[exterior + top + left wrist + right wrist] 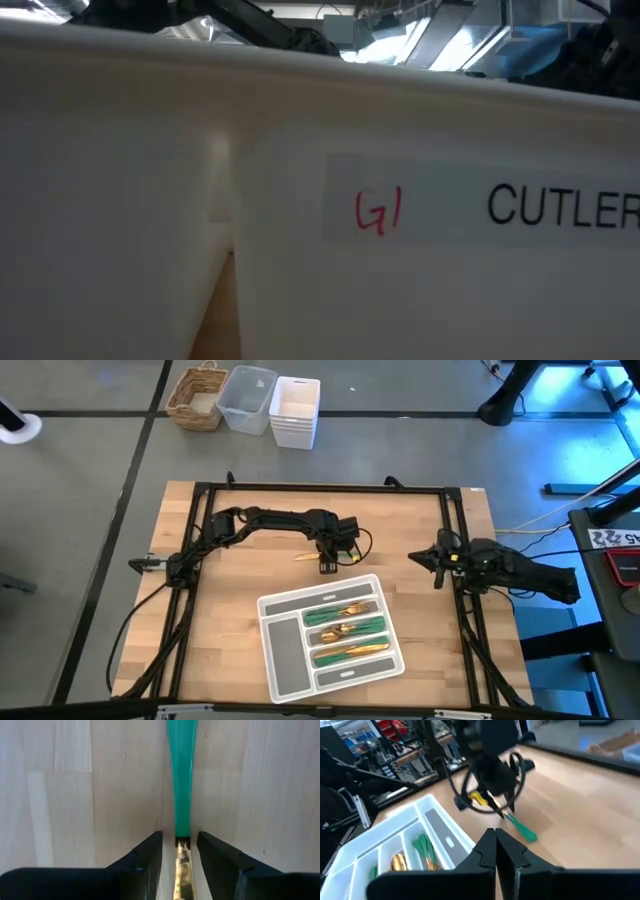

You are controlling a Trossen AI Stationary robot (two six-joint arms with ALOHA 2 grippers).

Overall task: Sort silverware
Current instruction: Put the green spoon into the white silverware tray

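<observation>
Left tool: the left tool [327, 563] is low over the counter [242, 494], its dark fingers [145, 857] parted narrowly either side of a single piece of silverware [181, 795] where gold metal meets green handle. The pads look just clear of it; whether they touch cannot be told.

Why there: straddling the slim neck seems a sensible place to close, as the piece lies flat and thin on the wood.

Loose piece: in the high view it lies on the counter's far half, just beyond the tray, gold end [305, 556] pointing left. The right wrist view shows its green handle [522, 829] sticking out past the left arm's fingers.

Right tool: the right tool [436, 559] waits at the counter's right edge, fingers pressed together and empty.

Tray: a grey compartmented tray [285, 675] sits on the near half, angled, with three long slots filled with gold-and-green cutlery [345, 628], apparently one kind each.

Count: one loose piece; three filled slots; roughly three empty compartments. Pieces inside are too bunched to count.

Progress: judged from this layout, the sort is nearly done.

Beyond the counter: one basket [197, 398] and two white bins [272, 405] on the floor.
</observation>
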